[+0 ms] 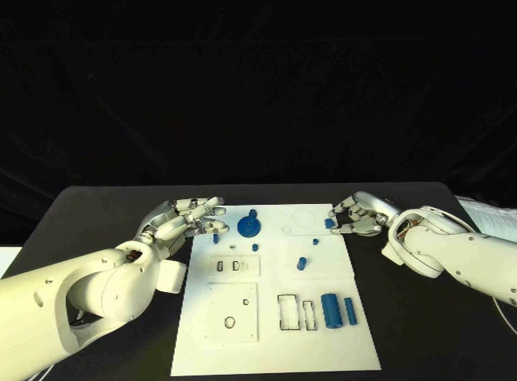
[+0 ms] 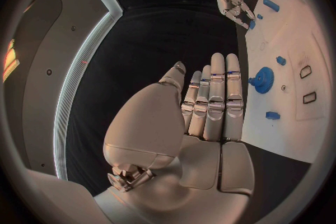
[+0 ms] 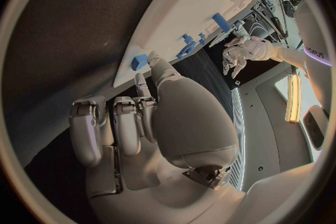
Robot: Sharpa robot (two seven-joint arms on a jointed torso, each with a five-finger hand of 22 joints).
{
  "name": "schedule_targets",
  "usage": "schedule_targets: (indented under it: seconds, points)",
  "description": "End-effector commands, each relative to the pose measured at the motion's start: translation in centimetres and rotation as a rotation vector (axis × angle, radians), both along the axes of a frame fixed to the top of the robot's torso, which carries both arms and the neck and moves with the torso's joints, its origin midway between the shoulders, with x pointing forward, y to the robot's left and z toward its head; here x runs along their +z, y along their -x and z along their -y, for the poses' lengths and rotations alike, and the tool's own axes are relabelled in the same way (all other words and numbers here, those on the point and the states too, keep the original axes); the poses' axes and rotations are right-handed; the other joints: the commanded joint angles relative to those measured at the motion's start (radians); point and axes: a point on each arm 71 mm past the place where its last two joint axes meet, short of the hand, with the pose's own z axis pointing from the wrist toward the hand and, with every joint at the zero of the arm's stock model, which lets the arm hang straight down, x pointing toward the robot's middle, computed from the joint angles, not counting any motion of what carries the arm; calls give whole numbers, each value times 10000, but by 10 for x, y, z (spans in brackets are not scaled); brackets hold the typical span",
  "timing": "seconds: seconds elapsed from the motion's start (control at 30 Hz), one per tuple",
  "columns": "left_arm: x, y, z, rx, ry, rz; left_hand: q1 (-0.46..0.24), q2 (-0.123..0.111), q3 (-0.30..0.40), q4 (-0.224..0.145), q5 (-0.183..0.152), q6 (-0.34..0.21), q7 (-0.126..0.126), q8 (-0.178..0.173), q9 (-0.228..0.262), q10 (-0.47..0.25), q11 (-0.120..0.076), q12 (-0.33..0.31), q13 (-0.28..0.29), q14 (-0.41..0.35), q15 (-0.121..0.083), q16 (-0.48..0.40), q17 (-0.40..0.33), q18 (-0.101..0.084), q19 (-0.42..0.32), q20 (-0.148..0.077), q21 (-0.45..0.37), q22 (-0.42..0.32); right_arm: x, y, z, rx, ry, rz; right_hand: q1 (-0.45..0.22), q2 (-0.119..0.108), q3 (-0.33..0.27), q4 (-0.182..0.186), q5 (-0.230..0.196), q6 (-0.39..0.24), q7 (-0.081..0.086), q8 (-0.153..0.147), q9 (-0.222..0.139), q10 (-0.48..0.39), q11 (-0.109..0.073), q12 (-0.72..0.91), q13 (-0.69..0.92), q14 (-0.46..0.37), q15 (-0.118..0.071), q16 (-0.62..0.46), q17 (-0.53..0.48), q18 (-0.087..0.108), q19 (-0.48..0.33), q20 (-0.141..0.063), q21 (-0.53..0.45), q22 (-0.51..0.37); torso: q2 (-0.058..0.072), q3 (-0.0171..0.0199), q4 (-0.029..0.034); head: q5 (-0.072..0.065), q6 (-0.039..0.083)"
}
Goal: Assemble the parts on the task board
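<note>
1. Right robot hand (image 1: 359, 216) pinches a small blue part (image 1: 329, 223) at the board (image 1: 327, 349) edge; a loose pinch could drop it.
2. Left robot hand (image 1: 190, 218), open and empty beside the gear (image 1: 249, 227), could nudge it.

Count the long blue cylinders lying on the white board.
2: a thick blue cylinder and a thin blue cylinder, side by side at the near right of the white board.

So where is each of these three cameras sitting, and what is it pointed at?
Head view: on the robot's head, looking down at the board, both arms coming in.
Left wrist view: behind the left hand, facing the board's edge and blue gear.
Right wrist view: behind the right hand, facing the board from its other side.
Shared: each wrist view catches the other hand.
</note>
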Motion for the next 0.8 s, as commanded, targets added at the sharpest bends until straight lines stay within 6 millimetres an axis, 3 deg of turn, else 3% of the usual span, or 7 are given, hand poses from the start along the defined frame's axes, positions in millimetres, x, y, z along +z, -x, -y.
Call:
schedule_targets:
  seconds: [0.03,0.27,0.4,0.47,0.53,0.8]
  points:
    - [1,0,1,-121,93,63,121,-15,37,-53,41,-36,20,-69,10,-71,-3,-44,-8,-68,-2,-61,18,113,-26,33,-57,-10,3,2,-4,297,209,327,95,73,81,-113,26,42,9,-12,-16,822,-12,18,2299,1061,-9,41,2632,-31,826,11,-18,2163,0,-4,4,4,3]
    - [1,0,1,-105,77,51,136,-6,51,-64,41,-36,19,-69,10,-71,-5,-45,-8,-67,-4,-66,25,114,-24,31,-56,-11,14,1,-4,586,922,567,608,180,893,-695,765,-80,26,-70,-53,777,-5,-85,2255,1061,-24,41,2632,-13,787,-3,-52,2092,-3,-7,10,-1,-12]
    - [1,0,1,-99,71,47,136,-6,51,-64,41,-36,19,-69,10,-71,-5,-45,-8,-67,-4,-66,25,114,-24,31,-56,-11,21,-1,-3,791,1851,812,715,130,1532,-1031,910,-98,-252,-60,-50,740,-229,-183,2213,1061,-211,41,2632,5,748,-127,-85,2024,-2,-11,0,-9,-16]
    - [1,0,1,-100,71,47,136,-6,51,-64,41,-36,19,-69,10,-71,-5,-45,-8,-67,-4,-66,25,114,-24,31,-56,-11,23,-1,-3,913,2390,948,525,10,1941,-1148,830,-61,-447,-59,-44,727,-520,-243,2185,1061,-463,41,2632,10,733,-339,-100,1999,0,-13,3,-38,-11]
    - [1,0,2,-101,73,51,136,-6,51,-64,41,-36,19,-69,10,-71,-5,-45,-8,-67,-4,-66,25,114,-24,31,-56,-11,24,-2,-4,1015,2842,1037,293,-121,2355,-1239,777,-52,-581,-64,-44,724,-667,-280,2169,1061,-638,41,2632,11,730,-535,-107,1992,-1,-7,5,-41,-6]
    - [1,0,2,-93,71,63,136,-6,51,-64,41,-36,19,-69,10,-71,-5,-45,-8,-67,-4,-66,25,114,-24,31,-56,-11,27,-2,-11,1473,4411,1413,-1,-328,3115,-1399,271,102,-842,-44,-29,683,-892,-458,2094,1050,-853,15,2584,25,698,-741,-146,1929,0,-1,-6,-38,-24]
